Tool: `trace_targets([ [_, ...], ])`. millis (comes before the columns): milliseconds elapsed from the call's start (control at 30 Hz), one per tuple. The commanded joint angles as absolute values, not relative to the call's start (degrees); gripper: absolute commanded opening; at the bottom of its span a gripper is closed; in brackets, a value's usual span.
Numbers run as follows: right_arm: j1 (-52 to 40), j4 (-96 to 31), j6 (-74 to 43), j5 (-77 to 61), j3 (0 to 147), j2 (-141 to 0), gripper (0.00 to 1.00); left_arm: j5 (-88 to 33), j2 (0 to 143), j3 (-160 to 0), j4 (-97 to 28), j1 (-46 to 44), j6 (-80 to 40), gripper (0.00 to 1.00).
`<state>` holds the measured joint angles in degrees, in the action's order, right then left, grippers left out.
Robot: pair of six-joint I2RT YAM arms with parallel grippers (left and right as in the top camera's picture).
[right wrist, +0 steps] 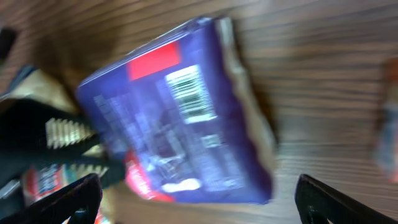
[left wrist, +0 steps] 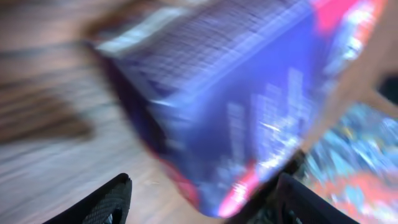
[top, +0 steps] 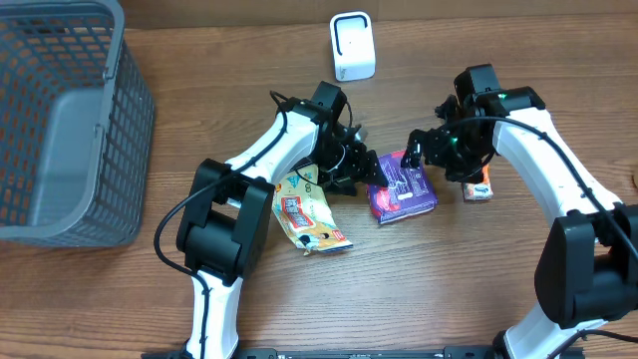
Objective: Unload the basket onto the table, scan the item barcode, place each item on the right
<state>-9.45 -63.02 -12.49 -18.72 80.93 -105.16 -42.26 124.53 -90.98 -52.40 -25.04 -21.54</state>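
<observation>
Overhead, left tool point(top: 370, 172) and right tool point(top: 415, 150) flank the purple packet point(top: 404, 191), both wide; a nudge could hide its barcode point(right wrist: 189, 93).

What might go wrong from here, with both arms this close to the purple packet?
1. The left gripper and right gripper, both open, crowd the purple packet from opposite sides. Closing in together, they might collide or shove it away.
2. The yellow snack packet lies right beside the left gripper, so a grasp might catch it too.
3. The barcode faces up, while the scanner stands farther back. A poor grip might cover the code.
</observation>
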Motion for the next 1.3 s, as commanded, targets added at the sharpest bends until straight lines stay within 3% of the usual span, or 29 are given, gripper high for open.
trace_targets([
  [0,-9.23,-61.36,-14.72,-12.91,78.70,-103.83,1.00,-51.55,125.19,-90.54,-52.18,-24.12,-15.16,0.69],
  [200,-9.26,-56.45,-17.21,-17.76,74.24,-103.85,0.99,-49.60,125.27,-89.91,-52.27,-24.91,-15.81,0.70],
  [400,-9.23,-55.51,-19.68,-17.63,73.47,-103.83,0.99,-37.85,125.34,-88.47,-51.24,-26.98,-23.05,0.67],
  [567,-9.23,-55.16,-19.09,-17.63,73.47,-103.85,1.00,-39.64,125.34,-86.35,-46.17,-27.03,-23.40,0.62],
  [667,-9.23,-55.16,-19.09,-17.61,73.47,-103.85,1.00,-38.92,125.34,-86.32,-46.00,-27.03,-23.38,0.48],
  [800,-9.23,-55.35,-17.93,-17.61,73.67,-103.83,1.00,-38.50,125.34,-86.41,-46.98,-26.61,-23.35,0.04],
  [1033,-9.23,-62.67,-16.88,-8.14,78.26,-103.83,1.00,-32.58,124.36,-92.23,-57.76,-22.52,-22.81,0.04],
  [1267,-9.23,-68.20,-16.91,-1.13,84.71,-103.83,1.00,-3.11,121.56,-107.72,-75.53,-19.73,-25.45,0.04],
])
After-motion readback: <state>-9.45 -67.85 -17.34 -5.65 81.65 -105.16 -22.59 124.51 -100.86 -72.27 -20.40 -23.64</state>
